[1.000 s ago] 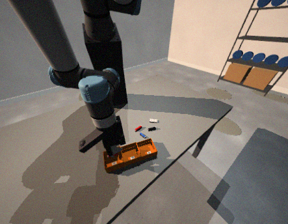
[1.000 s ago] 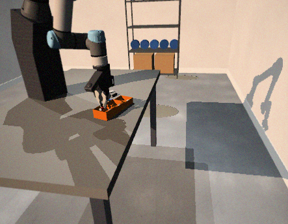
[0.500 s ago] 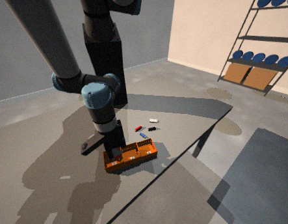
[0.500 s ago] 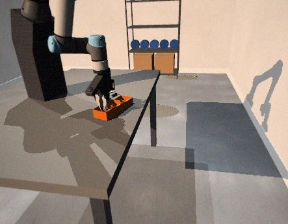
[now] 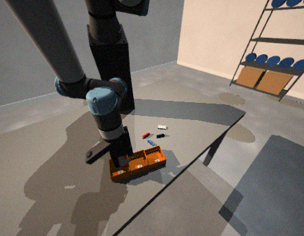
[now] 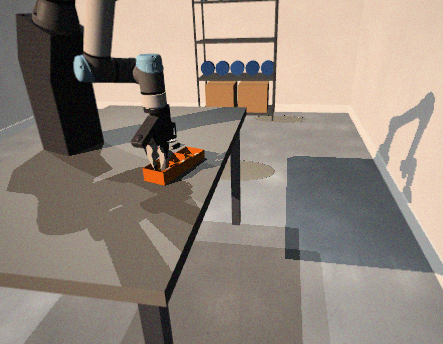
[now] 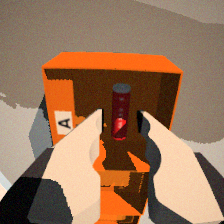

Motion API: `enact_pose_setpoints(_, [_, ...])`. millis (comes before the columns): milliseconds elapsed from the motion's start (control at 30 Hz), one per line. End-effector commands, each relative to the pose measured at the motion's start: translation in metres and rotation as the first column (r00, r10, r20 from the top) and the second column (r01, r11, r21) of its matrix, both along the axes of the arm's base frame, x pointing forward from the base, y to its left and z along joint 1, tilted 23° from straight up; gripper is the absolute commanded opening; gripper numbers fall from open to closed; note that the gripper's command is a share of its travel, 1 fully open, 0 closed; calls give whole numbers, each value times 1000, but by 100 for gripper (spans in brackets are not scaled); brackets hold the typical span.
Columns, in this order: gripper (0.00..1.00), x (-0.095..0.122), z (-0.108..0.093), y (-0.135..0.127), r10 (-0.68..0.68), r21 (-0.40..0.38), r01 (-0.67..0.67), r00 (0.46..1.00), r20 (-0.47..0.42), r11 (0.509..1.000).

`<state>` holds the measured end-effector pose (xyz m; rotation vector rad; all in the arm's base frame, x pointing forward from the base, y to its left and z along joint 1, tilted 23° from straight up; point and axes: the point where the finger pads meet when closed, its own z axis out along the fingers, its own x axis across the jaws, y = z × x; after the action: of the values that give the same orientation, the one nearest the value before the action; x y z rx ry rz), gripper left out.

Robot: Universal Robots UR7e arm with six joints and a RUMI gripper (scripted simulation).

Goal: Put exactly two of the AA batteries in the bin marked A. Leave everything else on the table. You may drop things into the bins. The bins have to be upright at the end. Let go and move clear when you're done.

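Observation:
The orange bin row (image 5: 138, 162) stands upright near the table's front edge; it also shows in the exterior view (image 6: 173, 165). In the wrist view the compartment labelled A (image 7: 64, 121) lies right under my gripper (image 7: 120, 111). A red AA battery (image 7: 120, 111) is inside that compartment, between my fingertips, with a small gap on each side. My fingers have parted and no longer press on it. My gripper (image 5: 121, 161) hovers at the bin's left end (image 6: 159, 162). On the table behind the bin lie a red battery (image 5: 145, 134), a blue battery (image 5: 151, 142) and a black battery (image 5: 160, 136).
A small white block (image 5: 162, 127) lies beyond the batteries. The robot's dark base (image 5: 109, 65) stands behind the bin. The table edge (image 5: 186, 164) runs close in front of the bin. A shelf rack (image 5: 272, 51) stands far off by the wall.

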<state>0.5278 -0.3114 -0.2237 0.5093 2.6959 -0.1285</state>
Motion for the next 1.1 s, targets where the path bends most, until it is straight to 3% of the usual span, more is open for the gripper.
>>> enact_pose_setpoints(0, [17,0,1,0,0,-1,0,1000,1,1000])
enact_pose_setpoints(333, [17,0,1,0,0,-1,0,1000,1,1000])
enact_pose_setpoints(1067, [17,-9,25,4,0,-1,0,1000,1,1000])
